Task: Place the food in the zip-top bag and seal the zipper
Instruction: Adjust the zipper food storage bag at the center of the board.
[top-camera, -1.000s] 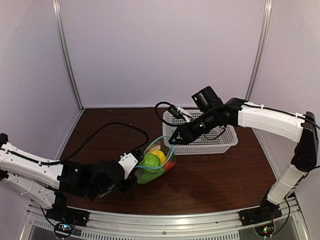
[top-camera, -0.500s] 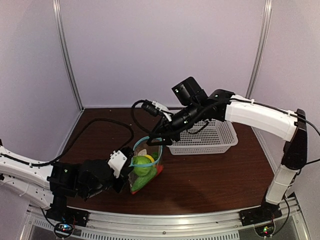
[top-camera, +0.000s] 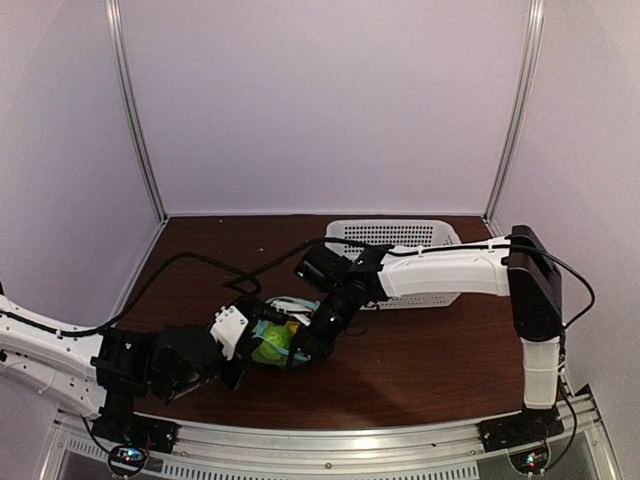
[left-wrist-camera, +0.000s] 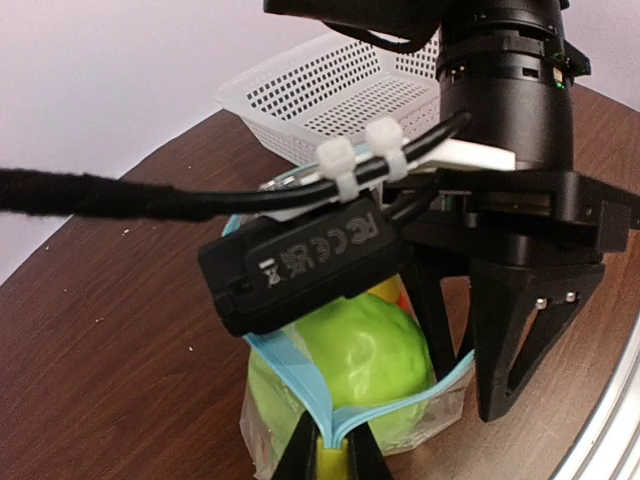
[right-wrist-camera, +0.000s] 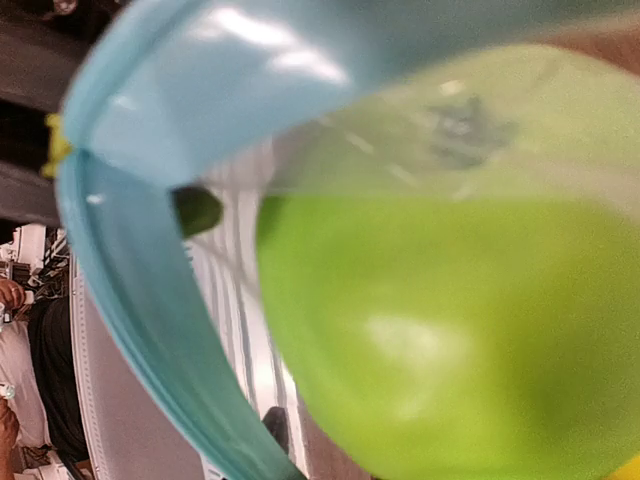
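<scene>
The left gripper (left-wrist-camera: 330, 452) is pinching the near end of the zipper (left-wrist-camera: 290, 362). The bag (left-wrist-camera: 264, 440) is sitting just beyond its tips, holding the apple (left-wrist-camera: 365, 345). The right gripper (left-wrist-camera: 468, 385) is straddling the far end, but it is not gripping yet.

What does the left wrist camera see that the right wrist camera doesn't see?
Only the left wrist view shows the white basket, the brown table, the right arm's black wrist with its cable-tied camera, and the left jaws pinching the zipper. Only the right wrist view gives a huge, blurry close-up, with a sliver of background past the bag's edge. Both show the green apple inside the clear bag and the blue zipper around its mouth.
</scene>
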